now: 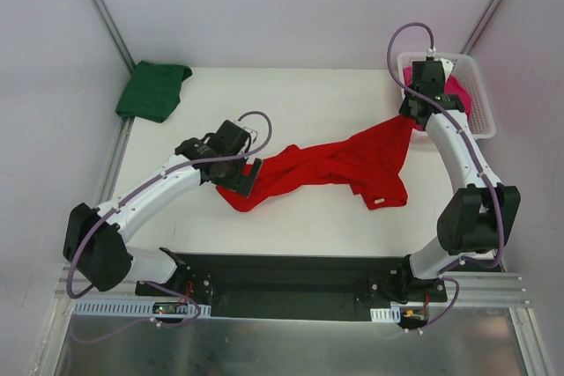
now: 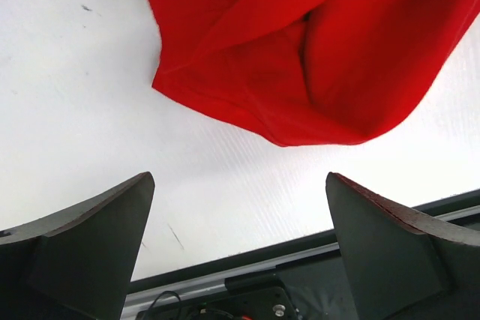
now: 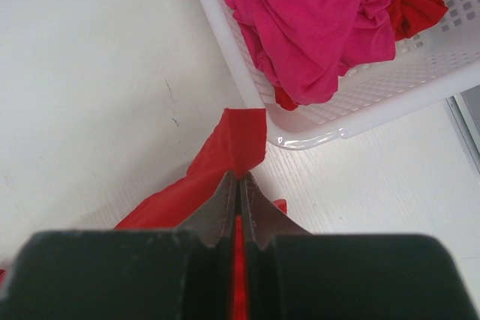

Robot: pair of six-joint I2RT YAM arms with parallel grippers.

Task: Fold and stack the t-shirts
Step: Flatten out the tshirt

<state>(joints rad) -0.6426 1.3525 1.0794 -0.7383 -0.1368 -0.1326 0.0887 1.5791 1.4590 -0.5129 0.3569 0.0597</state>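
A bright red t-shirt [image 1: 339,165] lies crumpled and stretched across the middle of the table. My right gripper [image 3: 240,176] is shut on the red t-shirt's [image 3: 225,155] far right corner, holding it up beside the basket. Over the shirt's left end my left gripper [image 1: 240,175] stands open. In the left wrist view its fingers [image 2: 97,222] are wide apart with nothing between them, and the red cloth [image 2: 315,50] lies just beyond. A dark green t-shirt [image 1: 153,90] sits folded at the back left. A magenta t-shirt [image 3: 315,20] is bunched in the basket.
The white lattice basket [image 1: 480,94] stands at the back right corner, its rim [image 3: 225,43] close to my right gripper. More red cloth [image 3: 416,5] shows in the basket under the magenta shirt. A black base rail [image 1: 291,275] runs along the near edge.
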